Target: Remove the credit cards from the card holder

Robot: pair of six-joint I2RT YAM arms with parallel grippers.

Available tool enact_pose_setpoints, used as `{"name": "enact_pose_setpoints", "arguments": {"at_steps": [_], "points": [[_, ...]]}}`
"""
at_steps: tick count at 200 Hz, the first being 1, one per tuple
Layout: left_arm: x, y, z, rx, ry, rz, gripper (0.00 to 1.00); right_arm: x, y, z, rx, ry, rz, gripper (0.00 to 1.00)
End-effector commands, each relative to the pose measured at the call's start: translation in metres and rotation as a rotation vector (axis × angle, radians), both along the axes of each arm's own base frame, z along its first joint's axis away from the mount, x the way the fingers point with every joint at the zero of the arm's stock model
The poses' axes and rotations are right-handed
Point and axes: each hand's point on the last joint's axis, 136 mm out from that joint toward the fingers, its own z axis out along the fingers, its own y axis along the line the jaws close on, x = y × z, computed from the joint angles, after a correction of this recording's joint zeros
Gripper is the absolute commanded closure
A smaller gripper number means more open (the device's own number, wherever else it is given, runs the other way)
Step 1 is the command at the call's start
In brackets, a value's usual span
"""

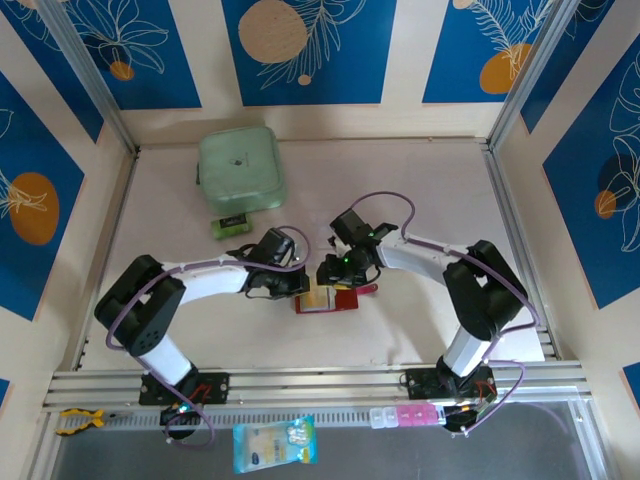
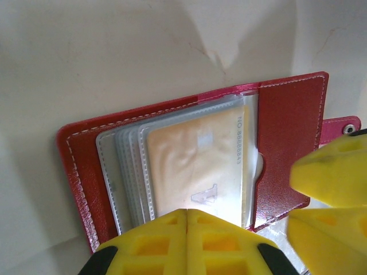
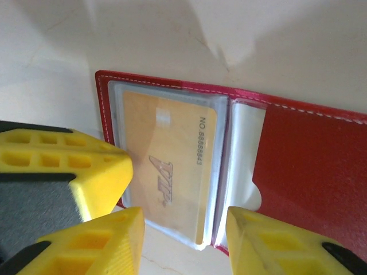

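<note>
Top view. Card holder [image 1: 347, 300] open and flat on the table [image 1: 430, 200], between both grippers: left gripper [image 1: 298, 288] at its 9 o'clock edge, right gripper [image 1: 335, 275] just over it from 12 o'clock. Equally near, both.

Left wrist view. Left gripper [image 2: 187, 216] nearly closed, most likely pinching the 6 o'clock edge of the clear sleeves [image 2: 123, 172]. Gold card [image 2: 195, 166] inside the top sleeve.

Right wrist view. Right gripper [image 3: 184, 232] about half open, one jaw on each side of the card's near short end, apparently not yet touching. Long axis of the card from 12 to 6 o'clock, so pointing straight into the gripper. Probably calls for closing, then pulling toward 6 o'clock.
</note>
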Motion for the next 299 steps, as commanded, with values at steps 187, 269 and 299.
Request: {"name": "enact_pose_setpoints", "arguments": {"at_steps": [187,269,299], "points": [[-0.009,0.01,-0.017,0.087,0.027,-0.013,1.0,-0.015,0.009,-0.028,0.033,0.085,0.033,0.78],[-0.009,0.01,-0.019,0.088,0.031,-0.012,1.0,-0.012,-0.005,-0.033,-0.039,0.077,0.004,0.8],[-0.009,0.01,-0.019,0.087,0.031,-0.013,1.0,-0.011,-0.008,-0.029,-0.056,0.061,0.002,0.79]]}}
